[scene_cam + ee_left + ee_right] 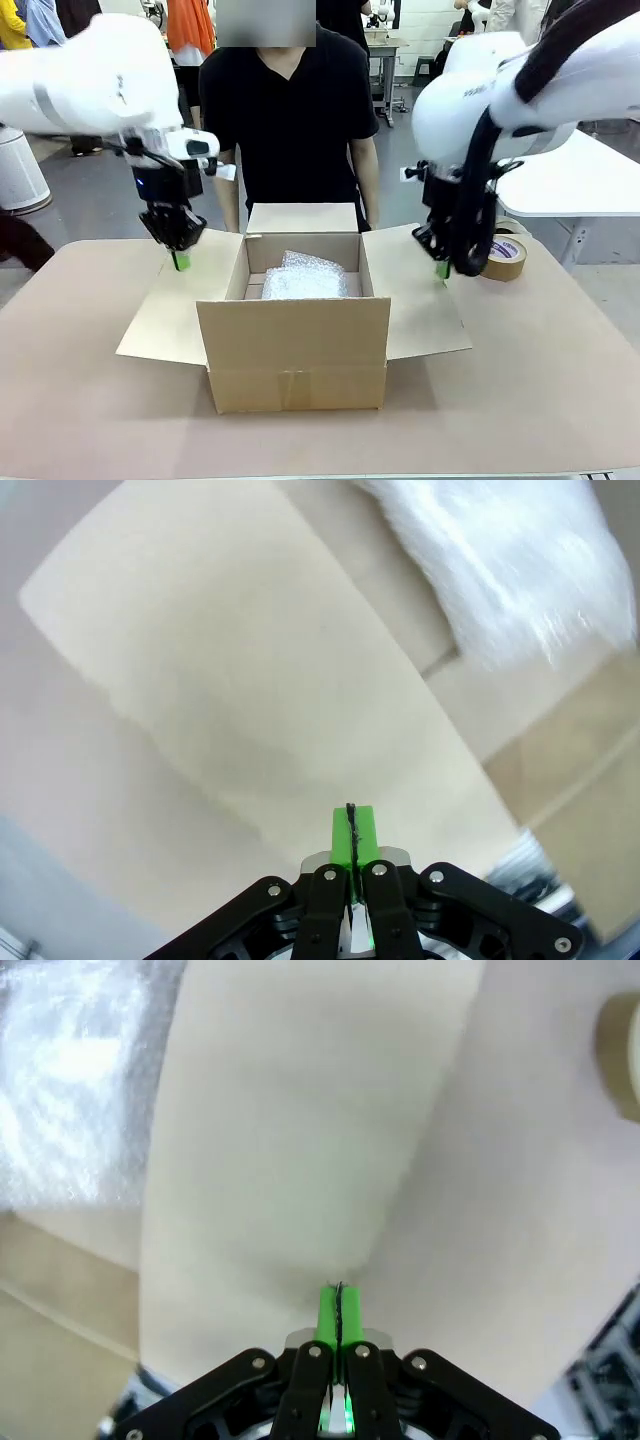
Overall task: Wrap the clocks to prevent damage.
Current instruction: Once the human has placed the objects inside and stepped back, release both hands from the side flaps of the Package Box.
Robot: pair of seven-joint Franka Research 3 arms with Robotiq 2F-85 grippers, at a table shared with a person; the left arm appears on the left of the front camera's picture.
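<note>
An open cardboard box (295, 340) stands mid-table with a bundle of bubble wrap (303, 277) inside. The clocks are hidden. My left gripper (181, 262) hangs shut, holding nothing, just above the box's left flap (180, 300). In the left wrist view its green pads (352, 825) are pressed together over that flap (250, 680), with the bubble wrap (520, 560) beyond. My right gripper (442, 269) is shut and empty over the right flap (415, 300). The right wrist view shows the right gripper (339, 1310) at the flap's (300, 1110) edge, the bubble wrap (70, 1080) off to one side.
A roll of brown tape (503, 257) (625, 1055) lies on the table just right of my right gripper. A person in a black shirt (290, 120) stands behind the box's far flap. A white table (580, 180) is at the back right.
</note>
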